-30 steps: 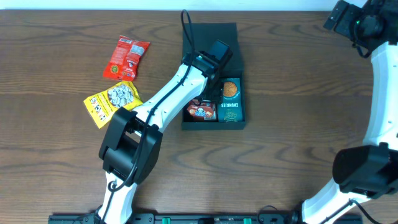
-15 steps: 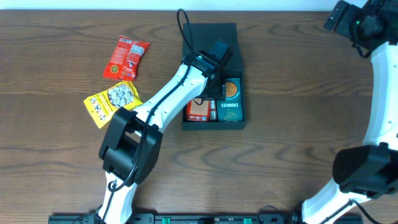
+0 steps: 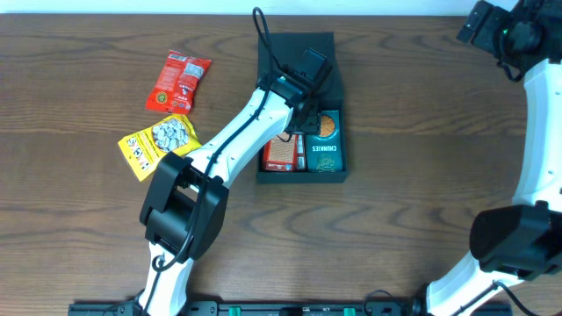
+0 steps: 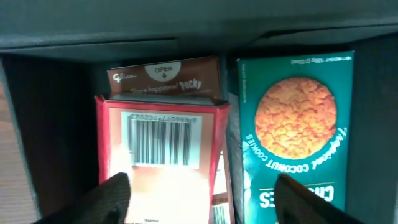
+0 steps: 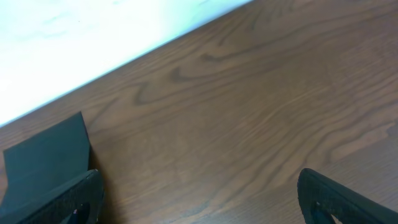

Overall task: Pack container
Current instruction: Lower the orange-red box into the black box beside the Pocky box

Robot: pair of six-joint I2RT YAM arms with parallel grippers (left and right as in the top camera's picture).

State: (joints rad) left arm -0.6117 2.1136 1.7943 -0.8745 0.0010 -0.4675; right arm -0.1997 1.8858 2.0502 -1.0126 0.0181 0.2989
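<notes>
Hovering over the dark teal-black square cardboard container [image 3: 303, 177], my left gripper [image 4: 205, 200] had its fingers [image 4: 113, 194] spread wide and clamped on nothing. The container sat on the brown wooden table [image 3: 421, 175] near the far edge, a little right of the middle, with its hinged flap lid lying open on the far side. Inside it, my wrist camera showed a flat red rectangular packet with a white barcode panel [image 4: 158, 155] directly below me, between my fingers. It lay partly on top of a brown cardboard Pocky box [image 4: 165, 78] that poked out at the far end. Just beside them, on the right side of the container, lay a teal cardboard box printed with a round orange cookie [image 4: 292, 130]. Out on the table, well to the left of the container, lay a red foil snack bag [image 3: 180, 82] and, nearer to me, a yellow snack packet [image 3: 158, 142], the two close together. My right gripper [image 5: 202, 202] was well apart from all of this, raised over the table's far right corner, its fingers wide apart and empty.
</notes>
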